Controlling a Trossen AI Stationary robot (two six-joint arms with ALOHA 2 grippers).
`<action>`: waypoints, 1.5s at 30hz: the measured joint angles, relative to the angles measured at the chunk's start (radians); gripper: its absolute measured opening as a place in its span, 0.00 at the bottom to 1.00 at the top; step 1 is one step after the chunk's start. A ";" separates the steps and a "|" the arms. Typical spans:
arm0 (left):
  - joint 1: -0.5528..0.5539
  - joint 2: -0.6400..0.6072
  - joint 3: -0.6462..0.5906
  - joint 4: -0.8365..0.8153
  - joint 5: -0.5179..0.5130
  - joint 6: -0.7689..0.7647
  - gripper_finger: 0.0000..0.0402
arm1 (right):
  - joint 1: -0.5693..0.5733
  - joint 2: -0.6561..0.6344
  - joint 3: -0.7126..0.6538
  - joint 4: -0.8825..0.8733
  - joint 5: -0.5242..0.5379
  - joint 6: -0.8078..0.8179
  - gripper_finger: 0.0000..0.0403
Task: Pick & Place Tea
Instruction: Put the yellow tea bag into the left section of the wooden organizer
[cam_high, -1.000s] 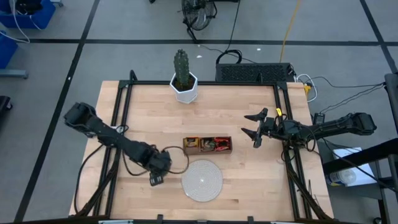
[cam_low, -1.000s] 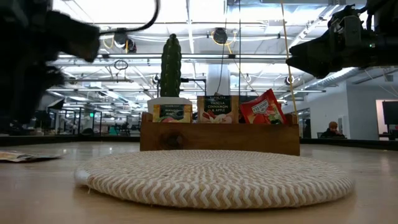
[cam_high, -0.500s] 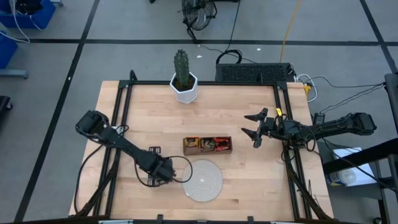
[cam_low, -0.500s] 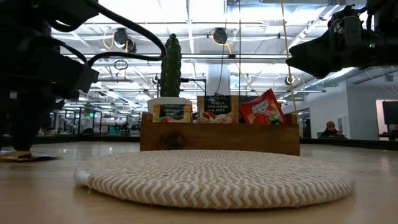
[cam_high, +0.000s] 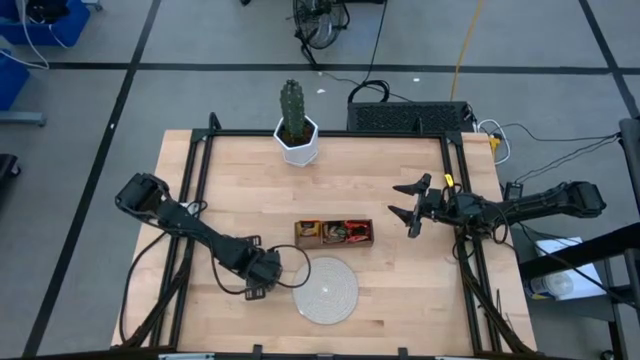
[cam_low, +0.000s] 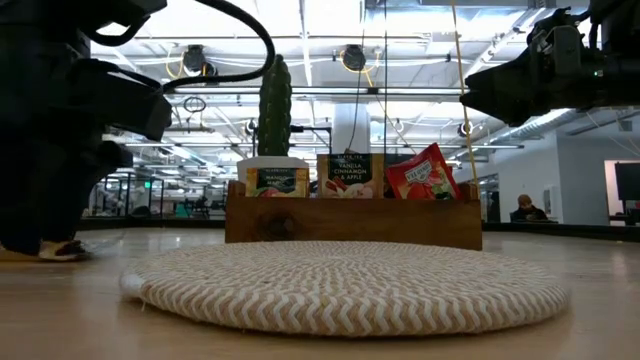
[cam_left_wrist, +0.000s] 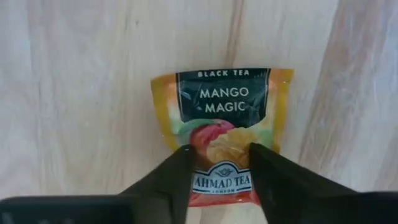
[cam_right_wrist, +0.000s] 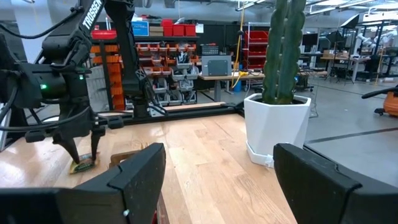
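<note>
An orange-yellow tea sachet (cam_left_wrist: 224, 106) printed "Mango Magic" lies flat on the wooden table, left of the round woven disc (cam_high: 325, 290). My left gripper (cam_left_wrist: 221, 152) points straight down over it. It is open, and its fingertips are low at the sachet's branded end, as the low view (cam_low: 55, 248) also shows. Behind the disc stands the brown wooden tray (cam_high: 333, 232) with more tea sachets (cam_low: 350, 175) upright in it. My right gripper (cam_high: 405, 200) waits open above the table's right side. My left gripper comes from above, pointing down. Its two fingertips (cam_left_wrist: 183, 155) are over the sachet's end with the brand print (cam_left_wrist: 221, 180), one on each side of its middle. Whether they touch the wrapper I cannot tell. The sachet lies flat on the table.
A cactus in a white pot (cam_high: 296, 130) stands at the table's far edge. A black frame (cam_high: 190, 200) runs along the table's sides. Bare wood lies between the tray and my right gripper.
My left gripper has come down toward the table onto the mango sachet and has rolled a little about its own axis. The sachet has stayed flat where it was. My right arm has kept still.
</note>
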 joint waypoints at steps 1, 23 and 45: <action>0.000 0.000 -0.004 0.006 0.001 -0.011 0.37 | 0.000 0.000 0.000 0.000 0.000 0.000 0.69; 0.027 -0.128 0.121 0.409 -0.866 -0.180 0.04 | 0.000 0.000 0.000 0.000 0.000 0.000 0.69; 0.052 0.122 0.121 0.718 -1.112 -0.244 0.03 | 0.000 0.000 0.000 -0.008 0.000 0.000 0.69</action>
